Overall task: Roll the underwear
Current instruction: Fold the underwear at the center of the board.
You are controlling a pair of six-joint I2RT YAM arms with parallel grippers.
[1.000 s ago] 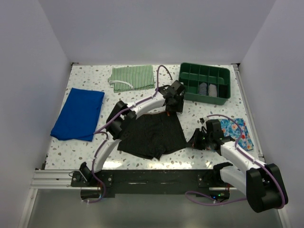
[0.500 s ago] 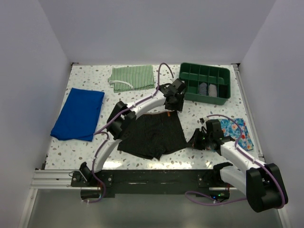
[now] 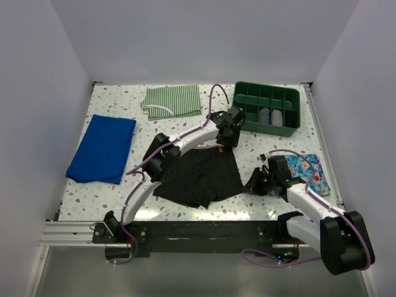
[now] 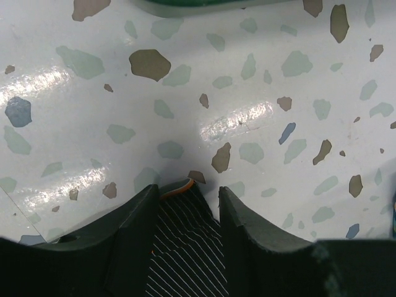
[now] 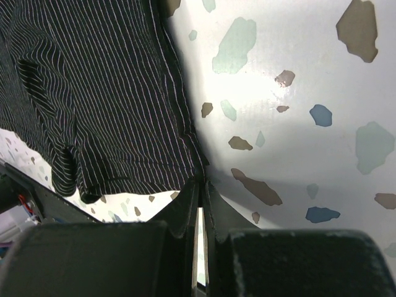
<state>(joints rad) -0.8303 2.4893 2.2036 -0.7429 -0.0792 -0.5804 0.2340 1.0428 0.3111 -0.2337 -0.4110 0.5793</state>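
Note:
The underwear (image 3: 198, 176), black with fine pale stripes and an orange tag at its waistband, lies spread flat on the table's middle. My left gripper (image 3: 226, 140) is at its far right corner. In the left wrist view the jaws (image 4: 187, 197) stand apart with the corner of the underwear (image 4: 184, 247) between them. My right gripper (image 3: 254, 183) is at the garment's right edge. In the right wrist view its fingers (image 5: 201, 185) are pressed together on the hem of the underwear (image 5: 105, 93), which is lifted slightly there.
A green compartment tray (image 3: 247, 99) holding rolled items (image 3: 270, 116) stands at the back right, just beyond my left gripper. A green striped cloth (image 3: 172, 101) lies at the back, a blue cloth (image 3: 102, 148) at left, and a floral cloth (image 3: 312, 170) under my right arm.
My left gripper has stayed over the underwear's far corner. The right arm has not moved.

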